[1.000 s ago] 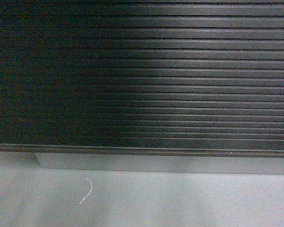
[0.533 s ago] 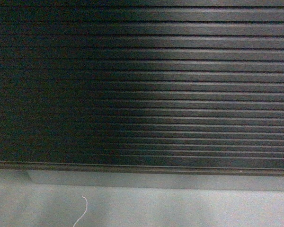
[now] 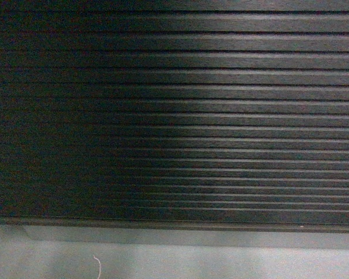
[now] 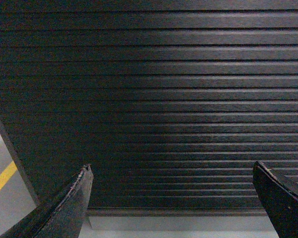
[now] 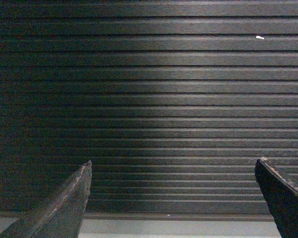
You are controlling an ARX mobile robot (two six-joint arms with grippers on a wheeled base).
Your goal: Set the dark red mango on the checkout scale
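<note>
Dark ribbed checkout (image 3: pixel 221 116) front fills, seemingly, every view.

Left gripper (image 4: pixel 171 198): two dark fingers (image 4: pixel 64 208) visible at bottom corners of left wrist view, spread wide, nothing between them. Right gripper (image 5: pixel 174 198): same pose in right wrist view, dark fingers (image 5: pixel 59 210) far apart, jaws empty. Both point forward, roughly level. Neither arm visible in head view.
</note>
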